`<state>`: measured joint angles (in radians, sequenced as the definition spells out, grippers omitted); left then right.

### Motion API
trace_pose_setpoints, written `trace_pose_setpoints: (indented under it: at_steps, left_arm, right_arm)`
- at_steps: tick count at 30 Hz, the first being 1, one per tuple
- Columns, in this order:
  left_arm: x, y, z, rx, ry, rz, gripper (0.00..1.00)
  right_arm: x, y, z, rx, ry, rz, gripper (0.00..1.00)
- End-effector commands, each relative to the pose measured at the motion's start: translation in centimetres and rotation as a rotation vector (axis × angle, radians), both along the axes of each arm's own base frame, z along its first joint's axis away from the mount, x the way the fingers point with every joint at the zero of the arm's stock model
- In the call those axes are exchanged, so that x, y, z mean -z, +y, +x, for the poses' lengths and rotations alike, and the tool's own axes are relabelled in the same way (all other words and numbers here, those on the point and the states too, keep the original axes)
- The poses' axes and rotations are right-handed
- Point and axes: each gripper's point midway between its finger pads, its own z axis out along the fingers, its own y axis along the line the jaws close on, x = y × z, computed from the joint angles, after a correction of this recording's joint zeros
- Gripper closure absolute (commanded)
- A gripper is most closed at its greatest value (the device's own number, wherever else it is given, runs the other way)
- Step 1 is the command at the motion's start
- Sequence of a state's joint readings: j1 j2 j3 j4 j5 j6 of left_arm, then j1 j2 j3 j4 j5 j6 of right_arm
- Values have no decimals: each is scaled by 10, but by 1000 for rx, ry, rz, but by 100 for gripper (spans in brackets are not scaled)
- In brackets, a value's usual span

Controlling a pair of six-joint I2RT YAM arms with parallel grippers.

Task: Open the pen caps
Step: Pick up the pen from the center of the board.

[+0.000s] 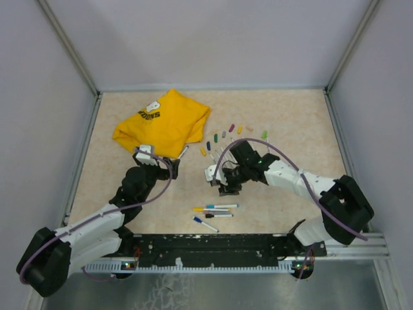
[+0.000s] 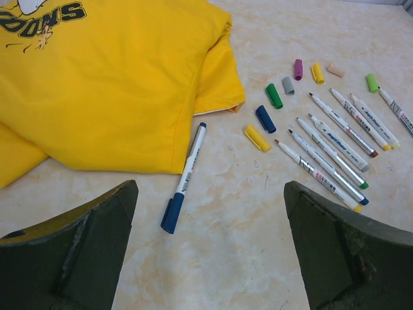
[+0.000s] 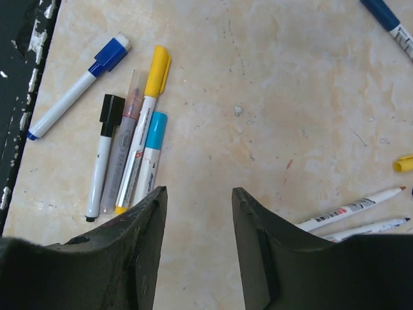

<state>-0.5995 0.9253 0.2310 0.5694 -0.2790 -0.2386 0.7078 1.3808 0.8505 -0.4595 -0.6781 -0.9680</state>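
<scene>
The left fingers (image 2: 97,252), wide and empty, hang over a blue-capped pen (image 2: 185,173) touching the T-shirt (image 2: 110,84); closing could pinch cloth. The right fingers (image 3: 139,252), half apart and empty, hover by clustered capped pens (image 3: 139,148) at the surface's (image 3: 271,97) near edge; a grab may drag neighbours.

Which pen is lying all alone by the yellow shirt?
The pen with the dark blue cap, lying beside the yellow shirt at its edge. The uncapped pens lie together in a row, apart from it.
</scene>
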Motion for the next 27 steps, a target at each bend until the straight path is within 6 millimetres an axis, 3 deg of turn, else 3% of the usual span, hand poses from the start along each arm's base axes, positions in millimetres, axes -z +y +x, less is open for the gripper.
trace_pose_setpoints:
  at_steps: [1,14,27]
  left_arm:
    - [-11,2,1,-17,-42,-35,0]
    - [-11,5,-1,-24,-50,-46,0]
    - [-11,5,-1,-25,-50,-46,0]
  right_arm:
    - [14,10,4,-12,-59,-53,55]
    - [47,15,-14,-64,-17,-180,60]
    - [51,16,-24,-97,6,-201,62]
